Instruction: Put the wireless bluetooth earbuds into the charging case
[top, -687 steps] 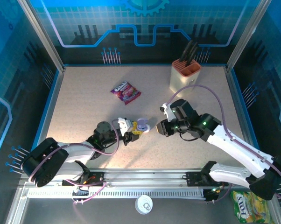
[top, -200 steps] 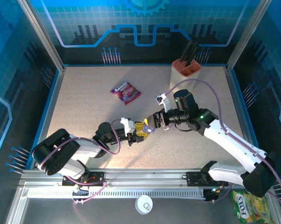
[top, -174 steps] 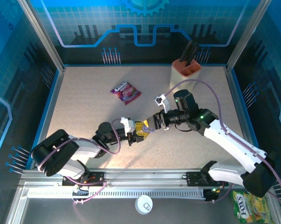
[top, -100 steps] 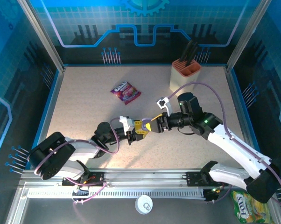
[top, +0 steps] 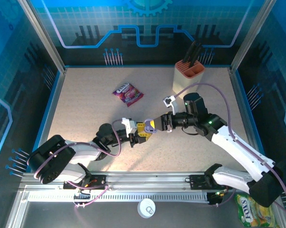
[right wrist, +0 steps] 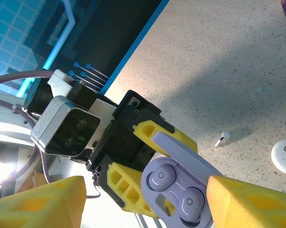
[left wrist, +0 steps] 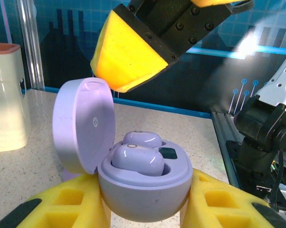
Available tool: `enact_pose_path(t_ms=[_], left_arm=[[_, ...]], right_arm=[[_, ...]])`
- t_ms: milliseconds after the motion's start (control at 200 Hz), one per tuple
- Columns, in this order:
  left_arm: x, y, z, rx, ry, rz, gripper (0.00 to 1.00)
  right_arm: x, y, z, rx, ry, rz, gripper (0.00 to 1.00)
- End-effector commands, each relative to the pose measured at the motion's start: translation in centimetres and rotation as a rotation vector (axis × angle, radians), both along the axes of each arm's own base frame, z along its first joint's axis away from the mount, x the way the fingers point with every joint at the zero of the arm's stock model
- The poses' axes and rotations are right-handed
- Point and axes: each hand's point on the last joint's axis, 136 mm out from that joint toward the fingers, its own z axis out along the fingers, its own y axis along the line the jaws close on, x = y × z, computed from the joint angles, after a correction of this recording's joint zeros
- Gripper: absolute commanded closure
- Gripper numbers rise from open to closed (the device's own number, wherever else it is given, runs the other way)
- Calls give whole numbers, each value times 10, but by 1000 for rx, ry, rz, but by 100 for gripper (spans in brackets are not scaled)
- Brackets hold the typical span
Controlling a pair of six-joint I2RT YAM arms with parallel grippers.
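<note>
Left claw [left wrist: 143, 211] clamped on lilac charging case [left wrist: 147, 194], near middle of table [top: 86, 109], lid [left wrist: 83, 123] flipped open. Two lilac earbuds [left wrist: 136, 159] seated inside. Right claw [right wrist: 143, 204] open, empty, hovering just over case. Buds look tiny, light, glossy, so I'm guessing slippery and easy to flick out. I'd pinch one gently by its sides. Case is a hard shell, open lid probably the weak spot. Stray white bud [right wrist: 222, 138] lying on table.
</note>
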Motion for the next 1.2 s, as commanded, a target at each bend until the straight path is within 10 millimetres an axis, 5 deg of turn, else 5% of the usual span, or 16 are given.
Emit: enact_pose_path(t_ms=[0, 315, 530, 775, 910, 1196], left_arm=[[-5, -4, 27, -45, -74, -31, 69], [2, -4, 28, -50, -79, 1, 69], [0, -5, 22, -40, -69, -15, 69], [-5, -6, 27, -53, -68, -42, 70], [-2, -4, 30, -63, -67, -20, 69], [16, 0, 30, -56, -14, 76, 69]], right_arm=[[-5, 9, 10, 16, -26, 53, 32], [-12, 2, 14, 19, -61, 43, 32], [-9, 8, 44, 109, -108, 42, 32], [10, 16, 9, -35, -47, 33, 32], [-7, 27, 9, -34, -73, 128, 33], [-24, 14, 14, 6, -91, 121, 35]])
